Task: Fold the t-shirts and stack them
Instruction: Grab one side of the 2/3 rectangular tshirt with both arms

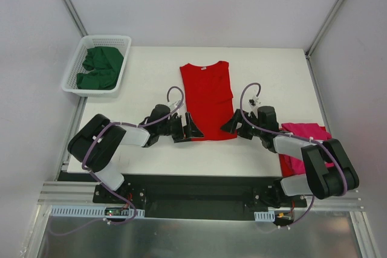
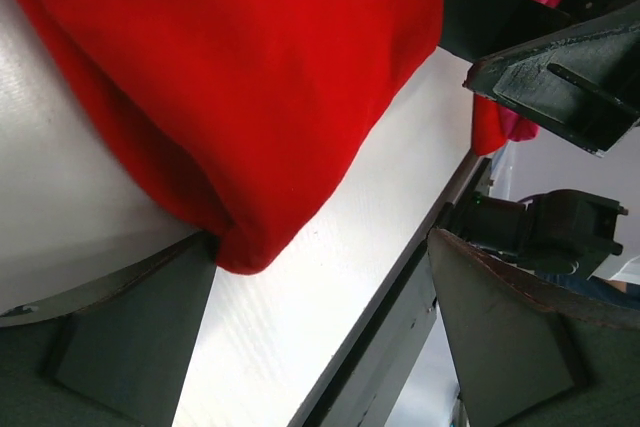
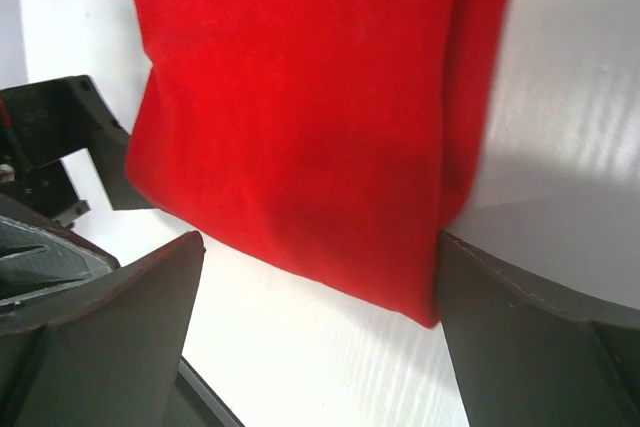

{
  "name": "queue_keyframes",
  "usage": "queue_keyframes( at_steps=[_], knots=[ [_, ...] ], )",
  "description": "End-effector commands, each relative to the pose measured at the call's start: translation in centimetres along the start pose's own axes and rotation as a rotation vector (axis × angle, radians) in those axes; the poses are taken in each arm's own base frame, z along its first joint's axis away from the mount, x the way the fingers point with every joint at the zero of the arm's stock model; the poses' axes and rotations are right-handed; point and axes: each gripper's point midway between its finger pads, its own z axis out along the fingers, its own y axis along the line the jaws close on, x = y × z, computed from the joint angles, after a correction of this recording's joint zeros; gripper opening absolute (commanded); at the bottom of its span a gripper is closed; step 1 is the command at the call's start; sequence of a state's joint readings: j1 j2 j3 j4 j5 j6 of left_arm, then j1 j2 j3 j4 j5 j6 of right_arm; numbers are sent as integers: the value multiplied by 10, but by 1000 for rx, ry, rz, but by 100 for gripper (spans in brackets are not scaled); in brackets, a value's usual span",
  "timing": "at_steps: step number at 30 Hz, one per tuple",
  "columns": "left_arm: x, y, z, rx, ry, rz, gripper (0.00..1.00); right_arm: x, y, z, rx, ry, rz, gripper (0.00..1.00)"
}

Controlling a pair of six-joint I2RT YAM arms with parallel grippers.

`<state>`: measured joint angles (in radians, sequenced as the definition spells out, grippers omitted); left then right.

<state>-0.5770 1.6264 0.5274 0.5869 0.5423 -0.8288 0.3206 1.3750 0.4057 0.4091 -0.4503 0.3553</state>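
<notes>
A: Seeing the bright red cloth t-shirt (image 1: 207, 98)?
B: Lying flat mid white table (image 1: 151, 70), sleeves folded in, collar far.
A: And the left gripper (image 1: 188, 130), right gripper (image 1: 233, 126)?
B: Both spread wide, gripping nothing, straddling the near hem corners; possibly brushing cloth, hard to tell.

1. The left arm (image 1: 112, 140) lies low, elbow bent, reaching rightward; the left gripper (image 1: 187, 130) has its jaws spread wide.
2. The right arm (image 1: 314, 155) mirrors it, reaching leftward; the right gripper (image 1: 234, 125) also gapes wide.
3. The grippers face each other, apart.
</notes>
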Motion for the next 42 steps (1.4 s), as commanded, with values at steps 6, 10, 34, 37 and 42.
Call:
queue_keyframes(
  at_steps=[6, 10, 34, 37, 42],
  knots=[
    [42, 48, 0, -138, 93, -82, 89, 65, -42, -5, 151, 206, 127, 96],
    [45, 53, -4, -167, 97, -83, 88, 65, -47, -12, 211, 235, 111, 96],
    [40, 56, -16, -247, 72, -9, 88, 65, -54, -35, 351, 256, 109, 96],
    [39, 56, -14, -247, 71, -8, 88, 70, -59, -29, 346, 266, 131, 96],
    [41, 59, -8, -228, 77, -21, 88, 73, -64, -30, 341, 266, 154, 96]
  ],
)
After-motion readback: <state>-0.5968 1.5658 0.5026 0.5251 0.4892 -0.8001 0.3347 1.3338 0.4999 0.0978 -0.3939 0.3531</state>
